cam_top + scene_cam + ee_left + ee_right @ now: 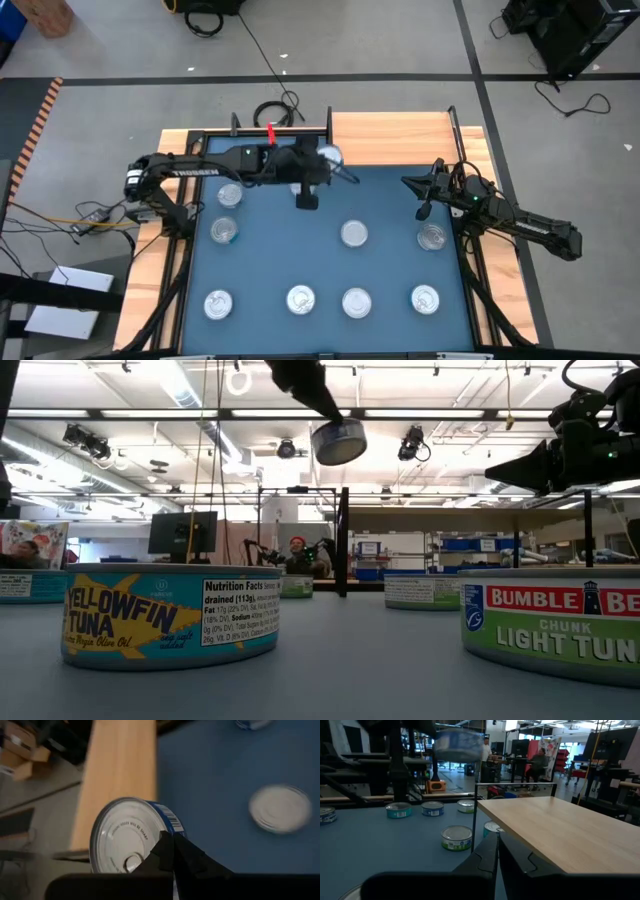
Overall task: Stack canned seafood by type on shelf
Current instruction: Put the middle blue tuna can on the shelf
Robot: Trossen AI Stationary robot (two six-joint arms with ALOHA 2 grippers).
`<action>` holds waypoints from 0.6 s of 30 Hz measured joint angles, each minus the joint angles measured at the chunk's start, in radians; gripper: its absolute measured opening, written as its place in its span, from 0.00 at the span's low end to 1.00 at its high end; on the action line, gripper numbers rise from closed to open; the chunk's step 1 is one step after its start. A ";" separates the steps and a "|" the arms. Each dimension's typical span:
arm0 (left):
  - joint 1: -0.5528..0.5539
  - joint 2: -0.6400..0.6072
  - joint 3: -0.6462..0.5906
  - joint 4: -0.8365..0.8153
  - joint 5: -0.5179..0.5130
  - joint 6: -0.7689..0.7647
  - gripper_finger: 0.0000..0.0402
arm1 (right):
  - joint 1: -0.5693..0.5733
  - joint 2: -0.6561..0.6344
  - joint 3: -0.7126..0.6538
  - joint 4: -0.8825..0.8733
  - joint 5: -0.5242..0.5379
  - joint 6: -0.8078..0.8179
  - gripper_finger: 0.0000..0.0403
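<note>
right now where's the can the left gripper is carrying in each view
High view: held can near the top centre, at the blue mat's far edge.
Low view: can tilted in the air, top centre.
Left wrist view: can fills the lower left, lid facing the camera.
Right wrist view: blurred can up high.
Shared landmark: the blue mat.
</note>
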 joint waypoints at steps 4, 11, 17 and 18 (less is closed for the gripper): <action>0.046 0.018 0.033 0.040 0.043 0.021 0.00 | 0.000 0.000 0.000 0.000 0.000 0.000 0.07; 0.102 0.139 0.171 0.031 0.090 0.078 0.00 | 0.000 0.000 0.000 0.000 0.000 0.000 0.07; 0.154 0.278 0.371 -0.026 0.120 0.127 0.00 | 0.000 0.000 0.000 0.000 0.000 0.000 0.07; 0.160 0.303 0.403 -0.040 0.120 0.129 0.00 | 0.000 0.000 0.000 0.000 0.000 0.000 0.07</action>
